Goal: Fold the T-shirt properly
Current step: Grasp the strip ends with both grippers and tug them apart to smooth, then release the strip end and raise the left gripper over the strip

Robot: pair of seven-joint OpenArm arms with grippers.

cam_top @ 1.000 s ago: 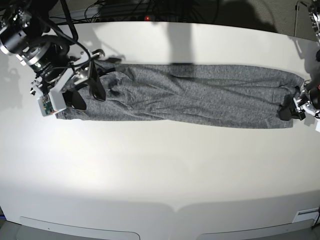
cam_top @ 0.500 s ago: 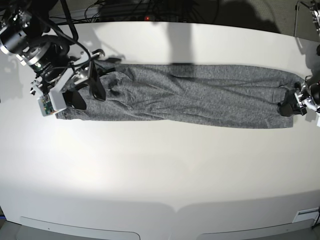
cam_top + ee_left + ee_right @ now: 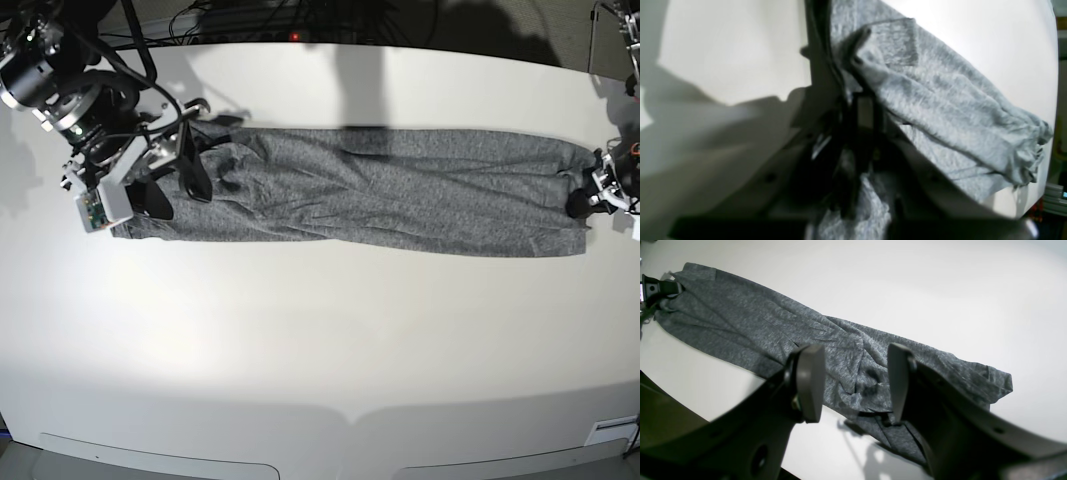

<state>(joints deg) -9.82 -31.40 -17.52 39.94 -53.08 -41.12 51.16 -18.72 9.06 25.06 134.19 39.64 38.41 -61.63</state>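
Up close, the left gripper (image 3: pixel 853 66) is a dark blur in its own wrist view, its base out of focus and its jaws hard to separate; what does show is that they are drawn tight together with a fold of the T-shirt (image 3: pixel 940 110) pinched between them; in the base view this gripper (image 3: pixel 583 203) sits at the table's right edge, partly cut off by the frame, on the end of the shirt (image 3: pixel 390 190). Across the table (image 3: pixel 320 340), the right gripper (image 3: pixel 855 383) hangs with its two grey fingers (image 3: pixel 810 383) spread apart and nothing between them; the shirt (image 3: pixel 773 330) lies beneath and beyond them, not touching the pads as far as can be seen. Overall the shirt lies as a long wrinkled band across the far half of the white table, one end under the right gripper (image 3: pixel 170 180), the other at the left gripper.
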